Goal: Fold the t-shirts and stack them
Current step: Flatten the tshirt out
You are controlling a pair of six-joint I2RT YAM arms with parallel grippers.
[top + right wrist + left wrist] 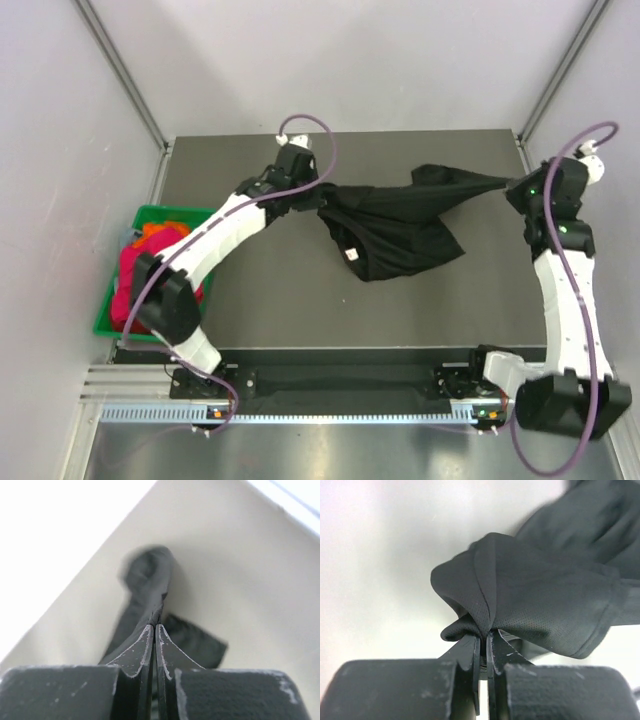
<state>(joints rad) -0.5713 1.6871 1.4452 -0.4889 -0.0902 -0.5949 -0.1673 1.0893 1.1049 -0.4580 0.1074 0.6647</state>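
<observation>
**Top external view.** The black t-shirt [400, 225] hangs stretched between the two arms over the far half of the worktop [280, 290]. One bunched end is in the left claw [322, 195], near the middle of the far edge. The other end is drawn to a narrow twist in the right claw [508, 185], by the far right corner. The middle of the shirt sags in loose folds toward the worktop centre, with the white neck label [352, 254] showing. Whether the cloth rests on the surface cannot be told. Beyond the left edge, a green bin [170, 210] holds the coloured t-shirts [135, 275], red, magenta and orange, in an unfolded heap.

**Left wrist view.** The left claw [484, 637] is pressed together, pinching a gathered fold of the black t-shirt [545, 605], which billows out above the fingers.

**Right wrist view.** The right claw [155, 627] is likewise closed on a thin rope of the black t-shirt [150, 575]. The far end of that rope is blurred.

**Progress.** The task appears to be at an early stage. No shirt lies folded and no stack exists. The black shirt is probably being spread for laying flat. Its folding, and all the shirts in the bin, remain to be done.

**Surface and room.** The worktop is dark grey and matte. Pale walls with metal frame posts close the far side, and a rail [340, 410] at the near edge carries the arm bases.
</observation>
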